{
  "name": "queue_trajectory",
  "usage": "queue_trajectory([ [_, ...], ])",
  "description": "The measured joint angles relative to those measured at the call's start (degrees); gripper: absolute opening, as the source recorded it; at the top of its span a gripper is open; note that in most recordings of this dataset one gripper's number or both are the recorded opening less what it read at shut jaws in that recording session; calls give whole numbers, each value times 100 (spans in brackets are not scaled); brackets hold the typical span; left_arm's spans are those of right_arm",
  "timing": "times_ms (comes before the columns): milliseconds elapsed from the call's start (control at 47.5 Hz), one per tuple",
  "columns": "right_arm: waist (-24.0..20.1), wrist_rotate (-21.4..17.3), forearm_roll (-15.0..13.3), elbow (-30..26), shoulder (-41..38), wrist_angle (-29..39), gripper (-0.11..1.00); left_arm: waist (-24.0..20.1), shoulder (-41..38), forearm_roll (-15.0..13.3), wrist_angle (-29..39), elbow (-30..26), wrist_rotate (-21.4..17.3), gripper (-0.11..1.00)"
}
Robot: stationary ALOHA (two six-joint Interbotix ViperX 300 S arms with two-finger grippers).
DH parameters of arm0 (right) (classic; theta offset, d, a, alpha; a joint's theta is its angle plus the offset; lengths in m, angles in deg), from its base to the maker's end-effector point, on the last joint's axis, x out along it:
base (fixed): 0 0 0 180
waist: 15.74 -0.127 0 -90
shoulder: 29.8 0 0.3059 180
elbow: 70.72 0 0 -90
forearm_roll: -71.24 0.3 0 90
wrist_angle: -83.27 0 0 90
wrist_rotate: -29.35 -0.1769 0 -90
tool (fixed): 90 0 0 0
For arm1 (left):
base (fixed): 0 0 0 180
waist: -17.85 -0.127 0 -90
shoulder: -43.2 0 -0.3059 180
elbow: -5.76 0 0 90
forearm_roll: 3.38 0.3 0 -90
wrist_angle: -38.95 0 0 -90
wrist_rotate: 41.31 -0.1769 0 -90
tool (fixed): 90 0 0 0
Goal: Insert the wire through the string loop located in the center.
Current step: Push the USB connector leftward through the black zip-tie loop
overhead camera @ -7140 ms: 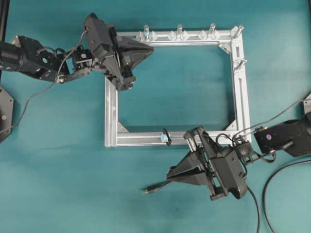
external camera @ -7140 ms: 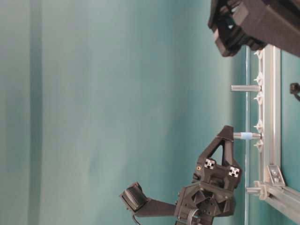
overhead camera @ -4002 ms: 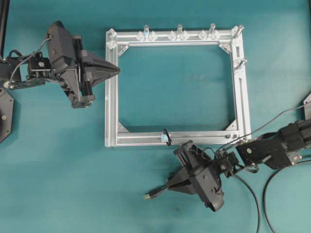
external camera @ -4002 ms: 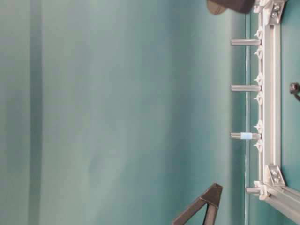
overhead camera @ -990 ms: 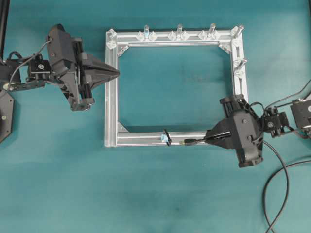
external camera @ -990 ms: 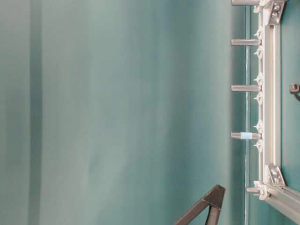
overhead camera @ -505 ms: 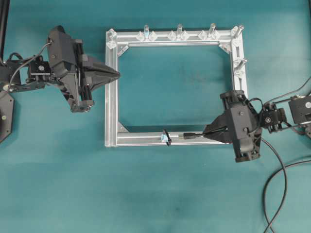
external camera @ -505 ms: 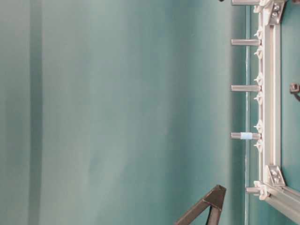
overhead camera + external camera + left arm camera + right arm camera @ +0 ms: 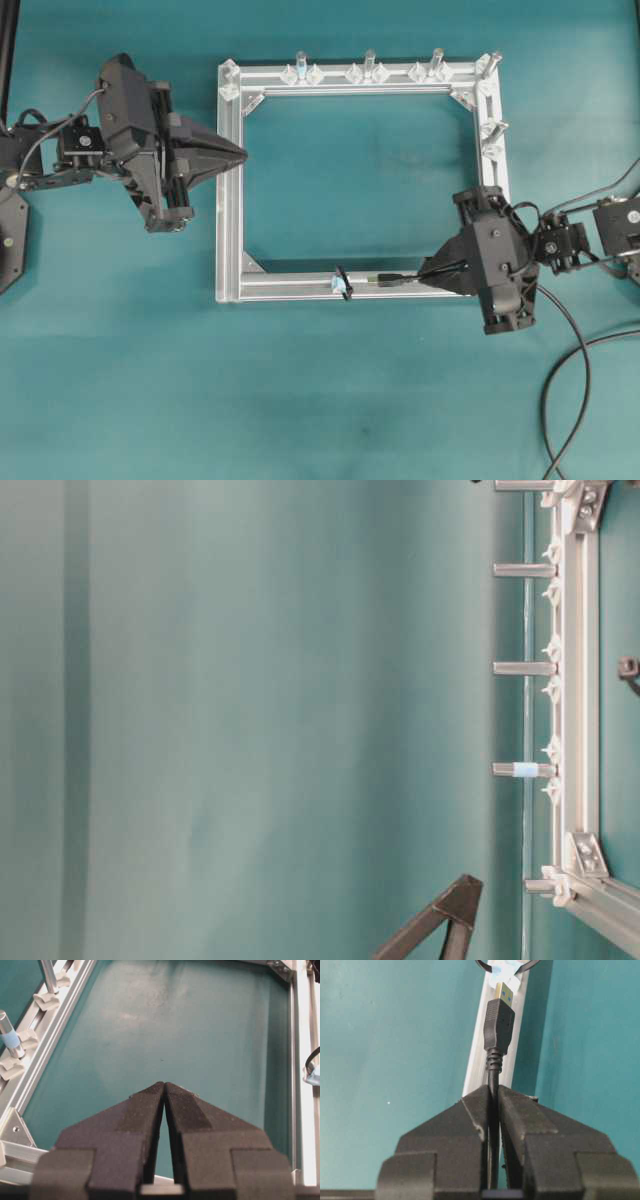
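**Overhead view: plug lined up just short of the loop**

Right gripper sits over the lower rail of the aluminium frame, jaws clamped on the wire just behind the plug. Plug points left along the rail toward the string loop, brass tip close beside it but not through.

Right wrist view: wire runs up between the closed fingers; plug's gold tip sits just below the string loop, whose lower arc and pale-blue base show at the top edge. Rest of the wire trails off the right gripper toward the table's lower right edge.

Left gripper hangs over the frame's left rail, well apart from the loop. Left wrist view: left gripper tips meet, nothing between them.

Table-level view: only upright pegs on the frame and a dark gripper corner at the bottom.
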Motion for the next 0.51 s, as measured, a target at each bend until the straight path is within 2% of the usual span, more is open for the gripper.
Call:
queue_trajectory([
  [505, 0, 0, -9, -299, -352, 0, 7, 0, 0, 0, 0, 0, 0, 10],
])
